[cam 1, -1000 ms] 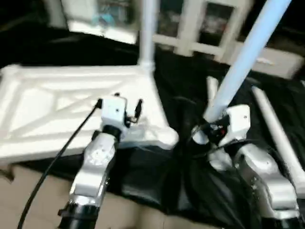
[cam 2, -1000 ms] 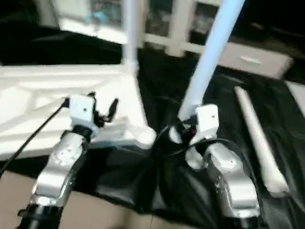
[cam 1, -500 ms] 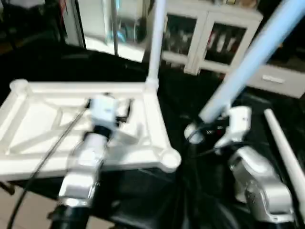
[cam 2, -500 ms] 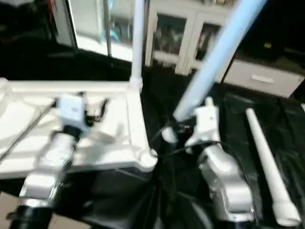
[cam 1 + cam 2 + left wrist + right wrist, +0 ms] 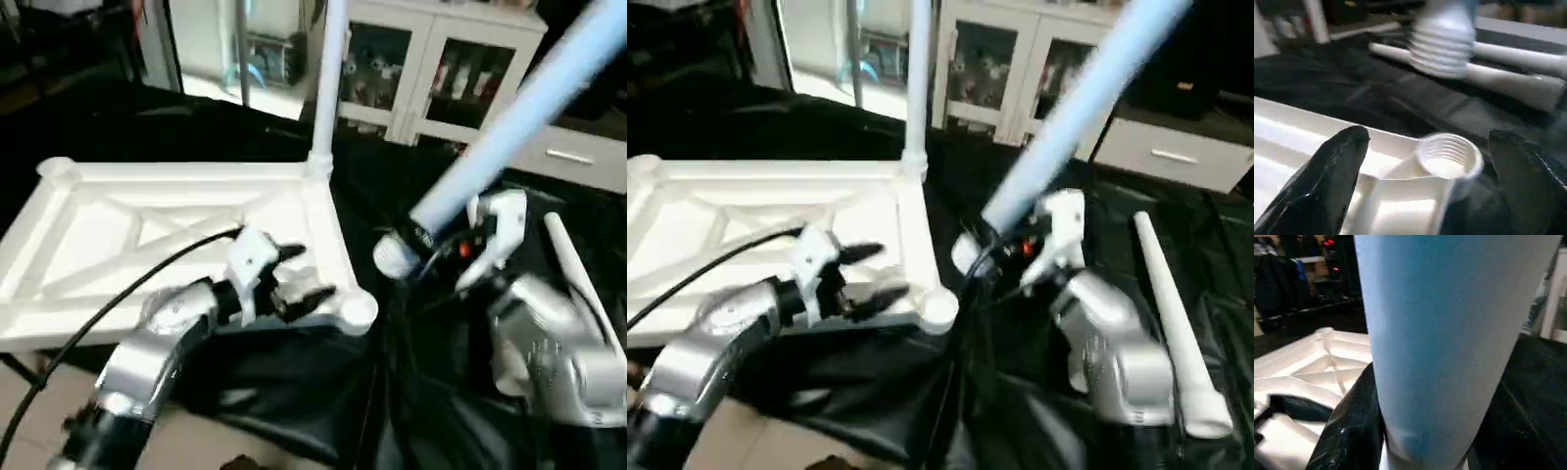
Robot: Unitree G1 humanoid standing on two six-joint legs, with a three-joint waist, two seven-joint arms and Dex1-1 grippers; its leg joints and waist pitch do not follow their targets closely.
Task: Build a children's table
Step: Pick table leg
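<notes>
So the tabletop [image 5: 147,245] is lying upside down on the left side of the black-draped worktop [image 5: 392,333], X-ribs facing up, and there's already one leg [image 5: 328,88] standing upright in the far right corner socket. The left gripper [image 5: 306,279] sits over the near right part of the tabletop with its fingers [image 5: 1327,181] spread wide, nothing in them, pointing right at the empty near right corner socket [image 5: 1448,157], you can see the thread rings inside it from the wrist cam. Just to the right of that socket the right gripper [image 5: 1004,257] is clamped on a second leg [image 5: 519,117] near its threaded end [image 5: 1442,46], and the leg slants up and away to the far right. The threaded end hangs just beside and above the open socket, not in it. Further right, a loose leg [image 5: 1171,313] lies on the worktop, and the left wrist view shows two legs lying there
</notes>
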